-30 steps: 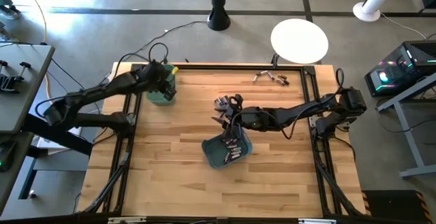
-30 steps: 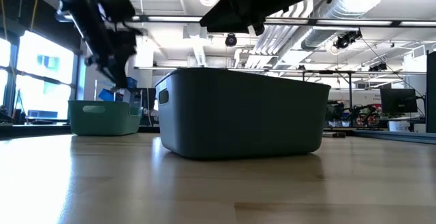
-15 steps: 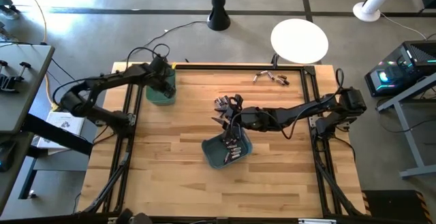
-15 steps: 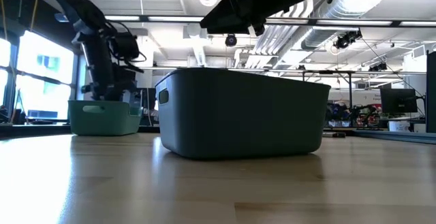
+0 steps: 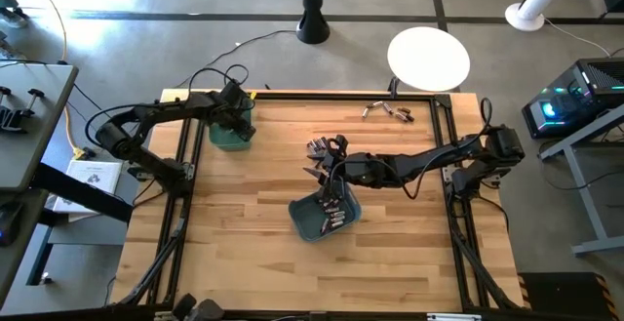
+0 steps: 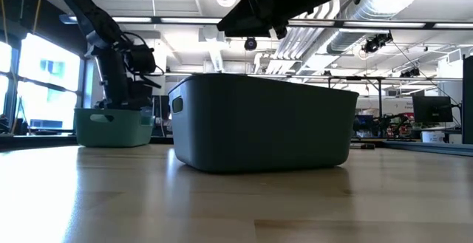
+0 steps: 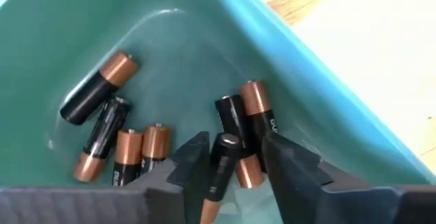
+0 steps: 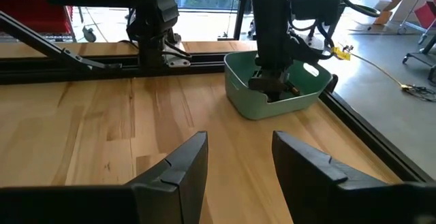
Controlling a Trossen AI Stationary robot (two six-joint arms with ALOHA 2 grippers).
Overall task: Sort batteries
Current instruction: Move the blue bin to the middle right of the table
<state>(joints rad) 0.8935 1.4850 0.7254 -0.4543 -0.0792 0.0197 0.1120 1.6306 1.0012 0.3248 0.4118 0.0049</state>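
My left gripper reaches down into the light green bin at the table's far left, open, with one black-and-copper battery standing between its fingers. Several more batteries lie on that bin's floor. My right gripper hangs open and empty above the table's middle, just beyond the dark teal bin, which holds several batteries. A heap of silvery batteries lies on the table beside the right gripper. My left gripper comes at the battery from above, steeply slanted, its fingers on either side of the battery's black body. A gap shows between the battery and one finger. Whether the other finger touches it, I cannot tell.
A few loose batteries lie near the table's far right corner. Black frame rails run along the table's left and right edges. Bare wood stretches from the dark bin to the near edge.
My left gripper has sunk from above the light green bin down into it and has tipped more steeply downward, while that arm's elbow swung in toward the table. My right gripper has kept still.
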